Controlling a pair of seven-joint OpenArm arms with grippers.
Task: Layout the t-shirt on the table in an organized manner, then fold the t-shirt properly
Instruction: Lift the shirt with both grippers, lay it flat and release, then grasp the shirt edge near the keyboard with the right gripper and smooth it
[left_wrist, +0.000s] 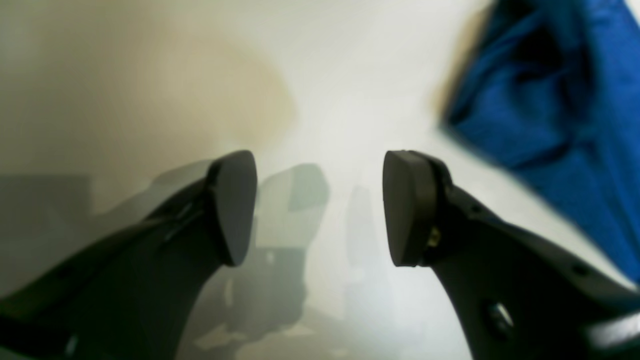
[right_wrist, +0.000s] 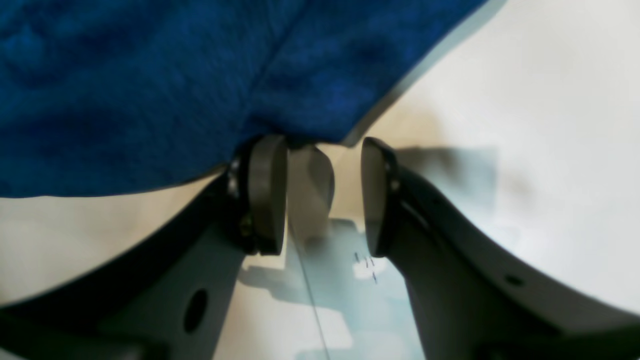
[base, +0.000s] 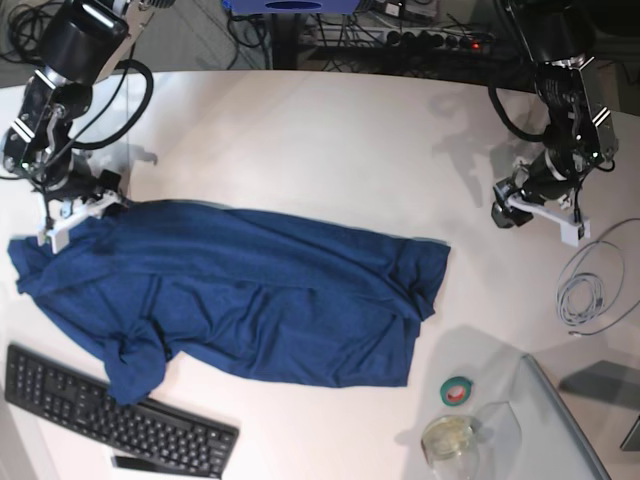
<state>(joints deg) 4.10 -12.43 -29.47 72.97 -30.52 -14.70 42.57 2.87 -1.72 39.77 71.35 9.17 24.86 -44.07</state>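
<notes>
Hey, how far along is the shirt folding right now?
Early. The t-shirt is spread roughly lengthwise on the table, but it is wrinkled, with one end bunched near the keyboard. In hand: the right tool sits at the cloth's edge, jaws apart, with nothing between its pads. The left tool is open over bare table, away from the shirt. Left to do: smoothing it flat and every fold.

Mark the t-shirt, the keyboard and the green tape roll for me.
t-shirt (base: 270, 290), base view, middle of the spread blue cloth.
keyboard (base: 110, 415), base view, centre of the black key field.
green tape roll (base: 459, 391), base view, on the roll's green ring.
</notes>
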